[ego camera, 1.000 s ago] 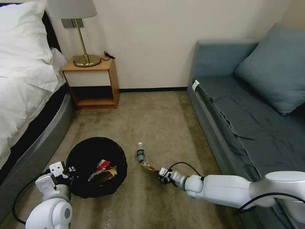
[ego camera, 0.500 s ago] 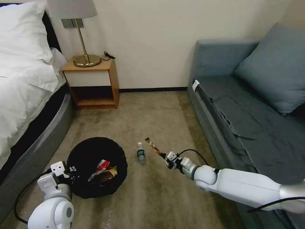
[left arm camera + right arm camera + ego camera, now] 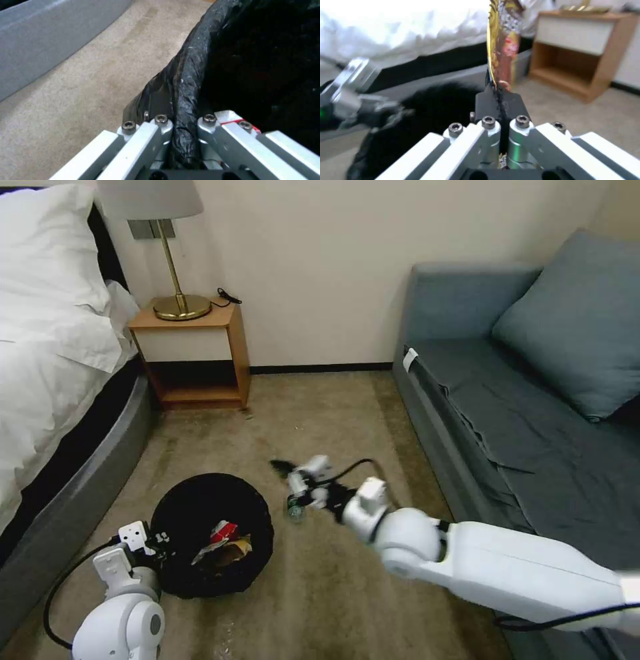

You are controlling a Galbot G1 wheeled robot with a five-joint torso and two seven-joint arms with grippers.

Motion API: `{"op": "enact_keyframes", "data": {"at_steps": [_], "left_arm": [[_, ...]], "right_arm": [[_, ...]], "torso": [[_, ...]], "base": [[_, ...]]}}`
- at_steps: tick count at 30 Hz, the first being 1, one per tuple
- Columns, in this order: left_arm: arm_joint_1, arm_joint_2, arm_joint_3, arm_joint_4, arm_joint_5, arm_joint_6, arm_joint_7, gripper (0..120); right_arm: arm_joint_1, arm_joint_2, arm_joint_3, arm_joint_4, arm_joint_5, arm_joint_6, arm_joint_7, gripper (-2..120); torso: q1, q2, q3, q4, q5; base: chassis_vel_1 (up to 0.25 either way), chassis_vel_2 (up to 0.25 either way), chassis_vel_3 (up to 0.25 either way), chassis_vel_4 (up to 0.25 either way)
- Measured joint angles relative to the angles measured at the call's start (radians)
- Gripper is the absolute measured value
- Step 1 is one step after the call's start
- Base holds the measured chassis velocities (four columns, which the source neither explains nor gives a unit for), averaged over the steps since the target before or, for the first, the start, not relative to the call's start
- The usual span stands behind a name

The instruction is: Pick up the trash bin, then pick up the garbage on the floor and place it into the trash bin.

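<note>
The trash bin (image 3: 212,533), round and black with a black liner, stands on the carpet. My left gripper (image 3: 157,543) is shut on its near-left rim; in the left wrist view the fingers (image 3: 160,125) pinch the liner-covered rim (image 3: 186,75). Inside the bin lie a red-white snack packet (image 3: 223,530) and a brown wrapper (image 3: 232,551). My right gripper (image 3: 297,477) hovers just right of the bin, shut on the yellow-red candy wrapper (image 3: 501,37), which sticks up from its fingertips (image 3: 498,100). A clear bottle with a green label (image 3: 294,508) lies on the floor under that gripper, partly hidden.
A bed (image 3: 60,380) with a grey base runs along the left. A wooden nightstand (image 3: 197,353) with a brass lamp (image 3: 177,280) stands at the back wall. A grey-blue sofa (image 3: 520,407) lines the right side. Open carpet (image 3: 320,407) lies between them.
My right arm lifted the candy wrapper from the floor beside the bottle and swung it left toward the bin. The bin and left gripper shifted slightly right.
</note>
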Motion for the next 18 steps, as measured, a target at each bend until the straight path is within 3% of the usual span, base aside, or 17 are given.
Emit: {"op": "enact_keyframes", "data": {"at_steps": [3, 7, 12, 18], "left_arm": [[0.0, 0.0, 0.0, -0.002, -0.001, 0.0, 0.0, 3], [0.001, -0.005, -0.001, -0.017, -0.005, 0.0, 0.001, 3], [0.002, -0.009, -0.001, -0.027, -0.004, 0.0, 0.001, 3], [0.003, -0.01, -0.002, -0.033, -0.005, 0.0, 0.001, 3]], "right_arm": [[0.006, 0.023, -0.024, -0.016, 0.0, 0.0, 0.008, 0], [0.002, 0.149, -0.105, -0.115, -0.013, 0.005, 0.037, 0], [-0.007, 0.214, -0.133, -0.174, -0.038, 0.006, 0.058, 0], [-0.012, 0.219, -0.138, -0.179, -0.052, 0.0, 0.07, 23]], "torso": [[0.0, 0.0, 0.0, 0.0, 0.0001], [0.0, 0.0, 0.0, -0.0002, 0.0006], [0.0, 0.0, 0.0, 0.0, 0.0001], [0.0, 0.0, 0.0, -0.0003, 0.0001]], "base": [[0.0, 0.0, 0.0, 0.0], [0.0, 0.0, 0.0, 0.0], [0.0, 0.0, 0.0, 0.0], [0.0, 0.0, 0.0, 0.0]]}}
